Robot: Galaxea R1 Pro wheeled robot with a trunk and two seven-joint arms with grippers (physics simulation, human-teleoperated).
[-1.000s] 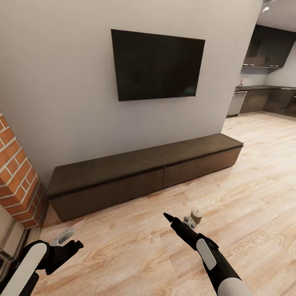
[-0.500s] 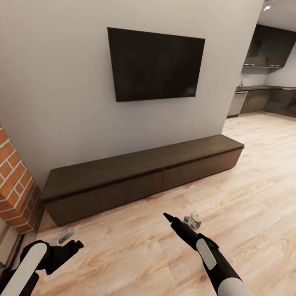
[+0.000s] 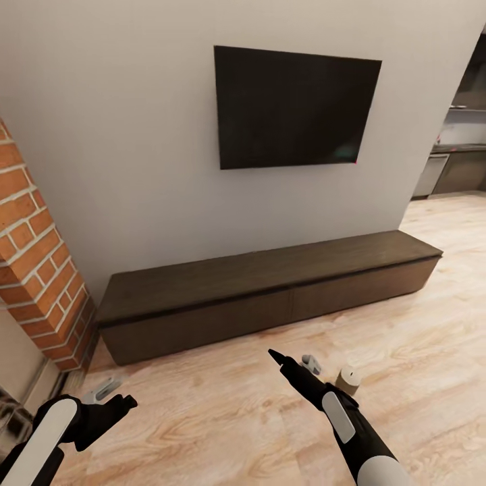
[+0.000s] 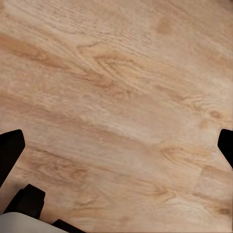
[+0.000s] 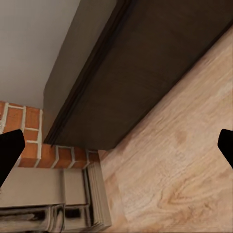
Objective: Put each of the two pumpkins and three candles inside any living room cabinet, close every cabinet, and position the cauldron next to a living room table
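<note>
The cabinet (image 3: 270,297), a long low dark-brown console, stands against the wall with its drawer fronts shut; it appears as well in the right wrist view (image 5: 160,73). One olive-tan candle (image 3: 348,380) stands upright on the wood floor in front of it, just right of my right gripper (image 3: 310,365). That gripper (image 5: 116,145) is open and empty, hovering over the floor. My left gripper (image 3: 102,389) hangs low at the left, open over bare floorboards (image 4: 116,145). The pumpkins, the cauldron and the other candles are out of view.
A black TV (image 3: 293,108) hangs on the wall above the console. A red brick fireplace (image 3: 40,270) juts out at the left, close to the console's end (image 5: 29,141). Kitchen units (image 3: 462,169) lie far right. Open wood floor (image 3: 223,418) spreads before me.
The camera has swung left, so the console and TV sit further right in the picture and more brick shows. The candle now appears right of my right gripper. Both arms keep their pose.
</note>
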